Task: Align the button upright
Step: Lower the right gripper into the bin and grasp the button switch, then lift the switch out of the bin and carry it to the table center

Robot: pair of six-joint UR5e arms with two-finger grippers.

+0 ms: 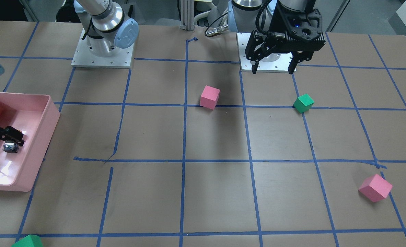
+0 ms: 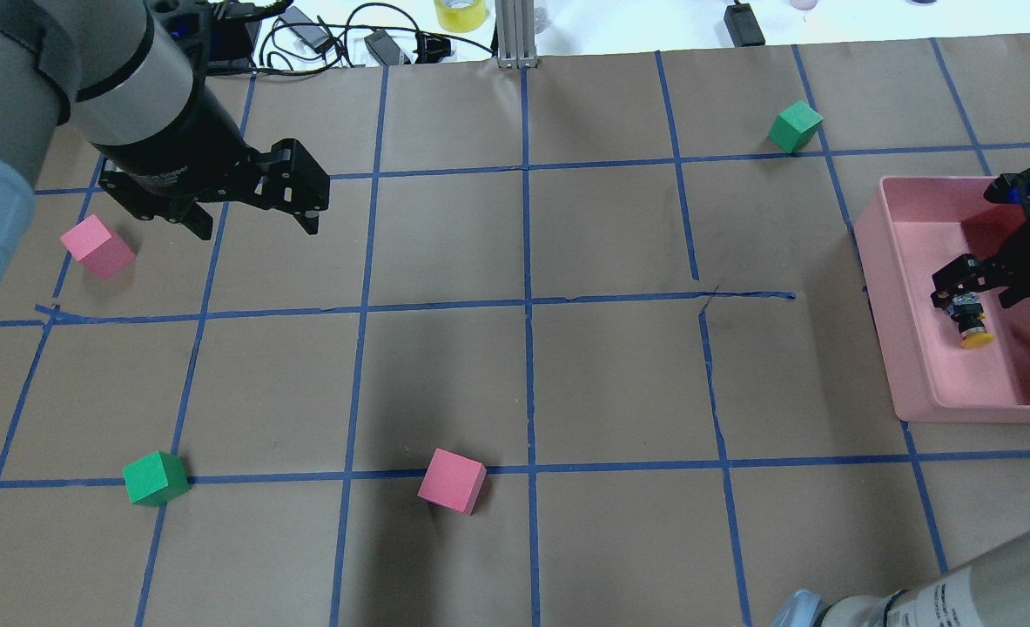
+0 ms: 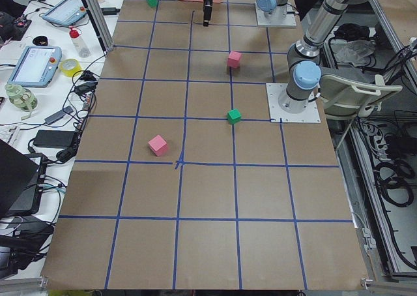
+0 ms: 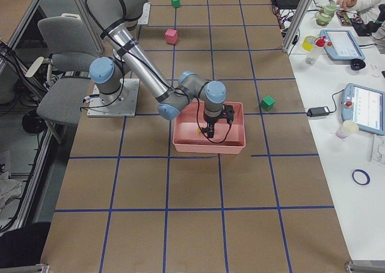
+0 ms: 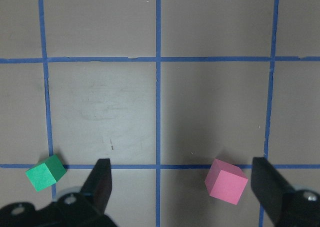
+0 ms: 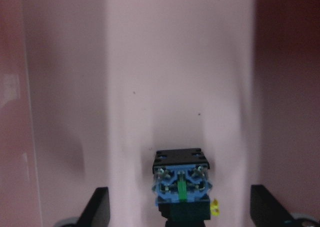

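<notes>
Button (image 1: 10,147) sits inside the pink bin (image 1: 50,113) at 9 o'clock of your front view, right hand (image 1: 14,140) just over it. Overhead, you see its yellow cap (image 2: 976,338) pointing to 5 o'clock; left hand (image 2: 258,231) hangs spread above the tabletop (image 2: 523,392). Right wrist view: fingers (image 6: 97,209) splayed, button between them, touching neither.
</notes>
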